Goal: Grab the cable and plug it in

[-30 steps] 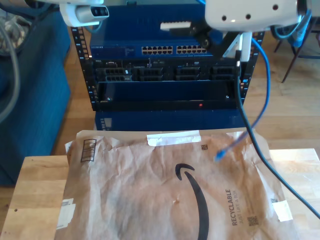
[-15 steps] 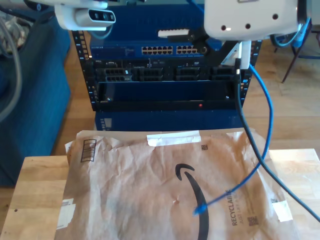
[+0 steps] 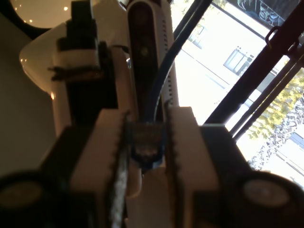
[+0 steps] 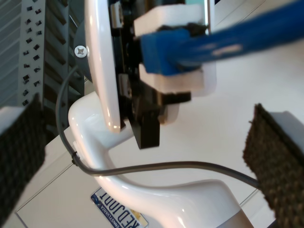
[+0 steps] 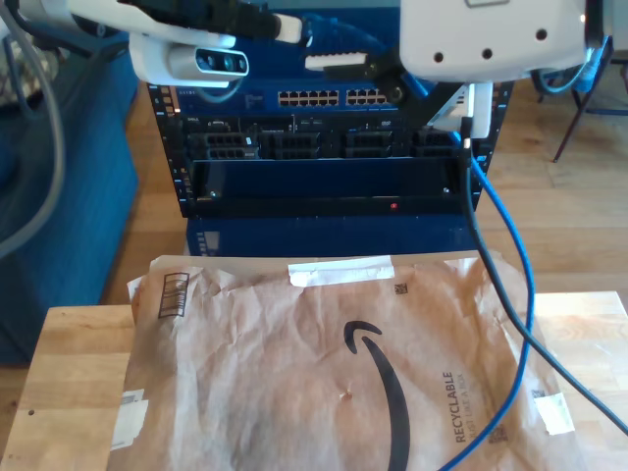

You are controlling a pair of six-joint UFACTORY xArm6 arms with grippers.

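Pinching cable (image 3: pixel 148 142) (plug end), second end effector (image 4: pixel 142 156) agape

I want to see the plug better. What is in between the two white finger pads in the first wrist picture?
The cable's blue plug sits clamped between my first gripper's white pads, seen in the first wrist view.

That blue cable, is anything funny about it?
Yes. The cable dangles loose down over the crumpled brown paper instead of sitting in the rack. My first gripper pinches its plug; my second gripper gapes open.
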